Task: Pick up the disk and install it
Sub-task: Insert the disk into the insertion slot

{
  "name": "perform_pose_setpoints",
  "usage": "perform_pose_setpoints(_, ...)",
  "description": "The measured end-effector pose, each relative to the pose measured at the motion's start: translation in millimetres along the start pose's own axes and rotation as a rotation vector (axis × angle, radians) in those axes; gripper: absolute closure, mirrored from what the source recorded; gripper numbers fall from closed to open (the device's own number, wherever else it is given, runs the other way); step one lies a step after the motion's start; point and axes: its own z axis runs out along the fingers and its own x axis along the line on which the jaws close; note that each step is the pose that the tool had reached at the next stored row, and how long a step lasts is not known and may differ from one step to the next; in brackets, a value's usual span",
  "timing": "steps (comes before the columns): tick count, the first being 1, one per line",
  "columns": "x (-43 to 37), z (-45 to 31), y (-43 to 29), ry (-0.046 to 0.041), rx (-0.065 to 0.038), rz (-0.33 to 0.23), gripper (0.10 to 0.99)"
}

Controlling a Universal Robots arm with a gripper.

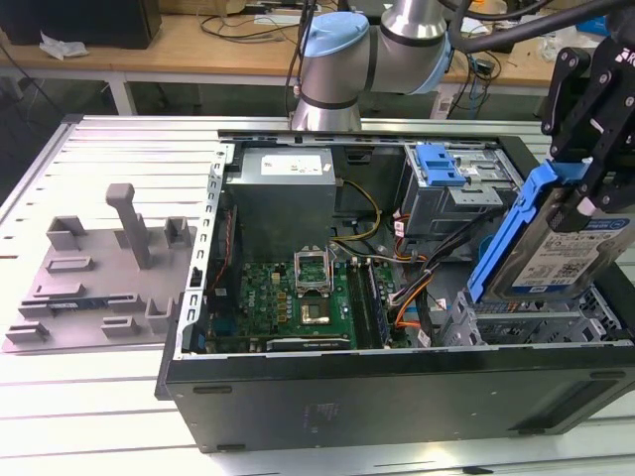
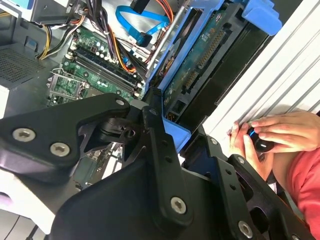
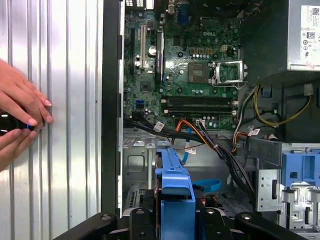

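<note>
The disk [image 1: 559, 256], a silver drive with a white-and-blue label in a bright blue carrier, hangs tilted above the metal drive cage [image 1: 526, 322] at the exterior view's right end of the open computer case [image 1: 397, 387]. My black gripper [image 1: 585, 198] is shut on its upper end. In the second wrist view the disk [image 2: 207, 57] shows its circuit-board underside, and the gripper [image 2: 172, 132] clamps the blue carrier. In the first wrist view the carrier's blue edge [image 3: 174, 182] sticks out from between the fingers [image 3: 142, 217] over the cage.
Inside the case lie the green motherboard [image 1: 298, 297], the grey power-supply box [image 1: 283, 188], loose cables [image 1: 417, 288] and a blue latch tab on a metal cage [image 1: 442, 164]. A grey fixture [image 1: 109, 268] sits at the exterior view's left. A person's hands [image 3: 20, 115] rest on the table beside the case.
</note>
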Motion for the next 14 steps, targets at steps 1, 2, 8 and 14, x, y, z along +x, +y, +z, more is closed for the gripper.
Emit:
perform_pose_setpoints(1,0.6,0.7,-0.4,0.0,0.0,0.002,0.718)
perform_pose_setpoints(2,0.7,1.5,-0.8,0.0,0.0,0.006,0.718)
perform_pose_setpoints(8,0.8,3.8,-1.6,-0.0001,0.0,0.018,0.718)
perform_pose_setpoints(14,1.0,10.0,-2.0,0.0,0.0,0.026,0.718)
